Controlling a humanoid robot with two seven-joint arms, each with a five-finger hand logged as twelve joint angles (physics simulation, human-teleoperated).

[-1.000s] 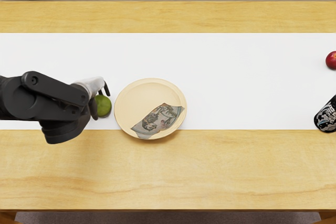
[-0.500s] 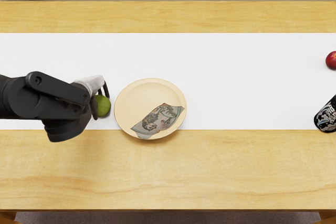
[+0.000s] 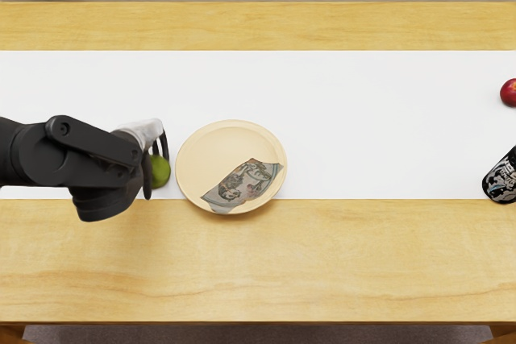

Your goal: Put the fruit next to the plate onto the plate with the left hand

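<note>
Left hand (image 3: 127,168), dark and five-fingered on an arm that came in from the picture's left edge, was closed around a small round green fruit (image 3: 161,171); one dark finger (image 3: 164,146) arched over the fruit's top and another ran down its left side, so that only the right half of the fruit showed; whether the fruit rested on the cloth or hung just clear of it could not be told. It sat just beside the left rim of a round cream-yellow plate (image 3: 201,147), not on it; the plate carried a grey-green patterned patch (image 3: 242,181) in its lower right part. Both lay on a long white cloth runner (image 3: 339,102) along a pale wooden table (image 3: 258,255). Well apart, at the right edge, a red round fruit (image 3: 508,92) sat above a dark printed can (image 3: 501,175), tilted and cut by the frame.
</note>
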